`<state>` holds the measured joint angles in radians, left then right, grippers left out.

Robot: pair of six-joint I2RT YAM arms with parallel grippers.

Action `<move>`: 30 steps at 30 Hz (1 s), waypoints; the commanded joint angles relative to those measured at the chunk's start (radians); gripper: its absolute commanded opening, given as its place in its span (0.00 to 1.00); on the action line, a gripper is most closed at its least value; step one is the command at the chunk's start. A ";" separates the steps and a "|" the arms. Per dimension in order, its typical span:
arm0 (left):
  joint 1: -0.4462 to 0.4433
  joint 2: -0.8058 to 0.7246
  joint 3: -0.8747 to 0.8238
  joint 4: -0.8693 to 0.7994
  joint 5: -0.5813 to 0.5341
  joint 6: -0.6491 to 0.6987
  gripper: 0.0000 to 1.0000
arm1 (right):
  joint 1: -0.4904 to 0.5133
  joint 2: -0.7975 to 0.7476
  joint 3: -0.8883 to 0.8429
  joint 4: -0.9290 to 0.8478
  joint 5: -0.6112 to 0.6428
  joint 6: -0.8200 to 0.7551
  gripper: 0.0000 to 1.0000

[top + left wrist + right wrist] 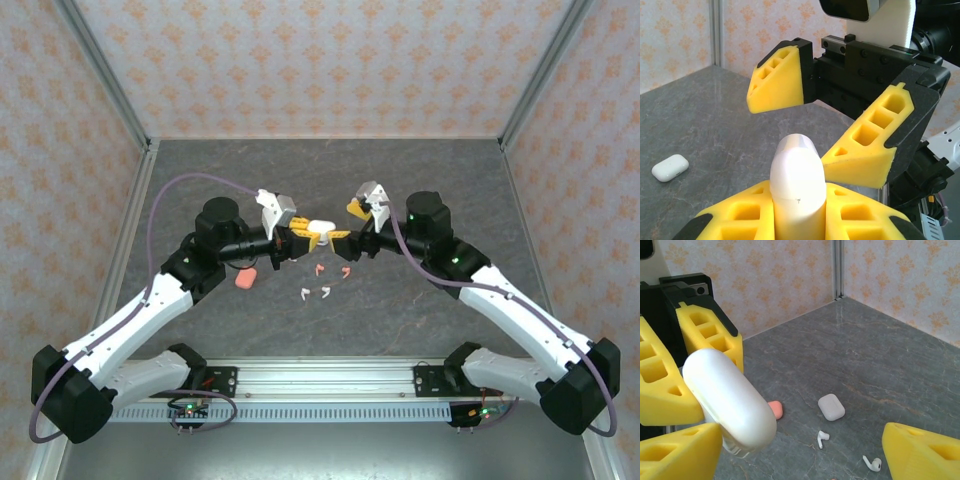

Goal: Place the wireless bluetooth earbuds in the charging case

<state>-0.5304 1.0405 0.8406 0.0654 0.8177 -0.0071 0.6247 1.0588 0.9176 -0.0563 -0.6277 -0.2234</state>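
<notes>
The left gripper (799, 225) clamps a glossy white oblong charging case (796, 165). The case's long axis points straight at the right gripper (824, 114), whose jaws gape wide and empty just beyond its free end. Below, on the grey stone-look table (420, 300), lie four tiny white stemmed plastic earbuds (303, 292) and two coral-red earbuds (319, 268), about equally near both arms, plus one closed white case (831, 406) and one coral-pink case (245, 279).

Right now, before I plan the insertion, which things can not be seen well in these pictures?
- Left wrist view: the held white case has its lower part covered by the left fingers and cut by the bottom edge; its contents are unknown.
- Right wrist view: the coral case is mostly hidden behind the held white case.
- Top view: the earbuds are too small to tell their poses.
</notes>
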 commanded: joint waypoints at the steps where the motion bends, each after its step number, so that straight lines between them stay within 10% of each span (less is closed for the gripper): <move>1: -0.009 -0.021 -0.008 0.022 0.005 0.038 0.00 | -0.015 0.003 0.046 0.020 0.026 0.013 0.83; 30: -0.013 -0.065 -0.057 0.004 -0.137 0.052 0.00 | -0.041 -0.037 0.100 -0.172 0.162 0.084 0.82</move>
<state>-0.5369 1.0164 0.8089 0.0570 0.7437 0.0277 0.5919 1.0531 0.9951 -0.1646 -0.5446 -0.1902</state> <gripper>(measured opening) 0.199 0.820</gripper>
